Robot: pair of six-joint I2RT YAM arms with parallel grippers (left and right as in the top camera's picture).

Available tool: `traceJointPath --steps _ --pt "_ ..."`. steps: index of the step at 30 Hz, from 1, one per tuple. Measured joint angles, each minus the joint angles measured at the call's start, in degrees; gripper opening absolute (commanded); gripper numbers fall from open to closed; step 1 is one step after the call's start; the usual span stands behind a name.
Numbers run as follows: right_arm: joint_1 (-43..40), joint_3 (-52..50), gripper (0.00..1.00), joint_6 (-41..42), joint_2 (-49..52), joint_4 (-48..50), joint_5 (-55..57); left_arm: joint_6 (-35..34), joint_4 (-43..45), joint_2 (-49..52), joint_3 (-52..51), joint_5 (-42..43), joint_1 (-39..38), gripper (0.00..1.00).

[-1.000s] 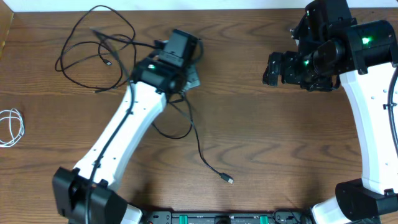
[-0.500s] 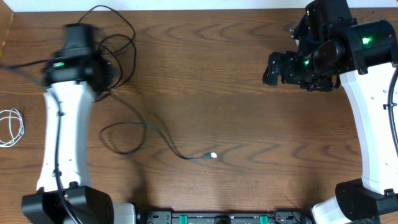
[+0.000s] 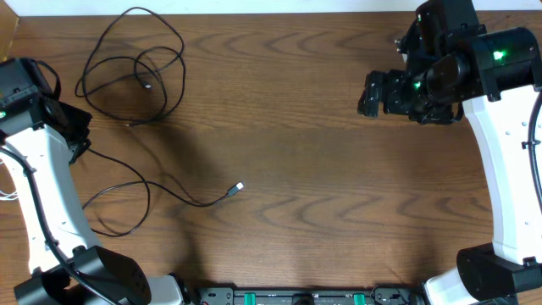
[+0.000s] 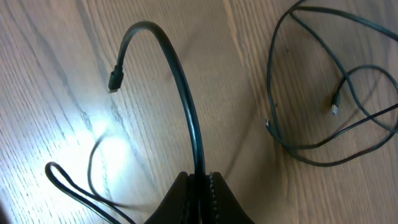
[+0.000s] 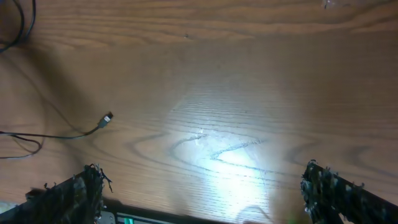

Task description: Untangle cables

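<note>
- Left arm has swung from the upper middle of the table (image 3: 339, 195) to its far left edge, and the held black cable (image 3: 140, 182) went with it. Its free plug (image 3: 240, 185) has slid up and left from the lower centre.
- Left gripper (image 4: 200, 176): clamped on the held black cable near one end; a short arc of cord rises from the jaws to the near plug (image 4: 114, 81).
- Right gripper (image 5: 202, 183): spread wide, empty, parked high at the right; no change.
- Loose black cable (image 3: 127, 68): looped at upper left, same spot as before. It looks apart from the held one, but I can't tell right next to the gripper.
- Risk: further pull to the left could snag the held cord on the loose loop and drag both, since they pass close together there.
- Risk: the pinch is thin and near the cord's end, so a tug could slip it out.
- Risk: the left arm now covers most of the spot where the white cable lies; a low sweep could catch it.
- Count: 2 black cables in view. White cable still partly in view, mostly hidden by the arm. 2 grippers, 1 holding.
</note>
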Motion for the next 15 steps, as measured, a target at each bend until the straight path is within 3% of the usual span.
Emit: traceJointPath --steps 2,8,15 --pt "0.0 0.0 0.99 0.0 0.0 0.0 0.0 -0.22 -1.14 0.07 -0.2 0.33 0.02 0.27" --pt "0.0 0.0 0.99 0.0 0.0 0.0 0.0 -0.42 -6.36 0.94 -0.24 1.79 0.0 0.46" --pt "0.0 0.0 0.99 0.0 0.0 0.0 0.0 0.31 -12.37 1.9 -0.26 8.37 -0.07 0.47"
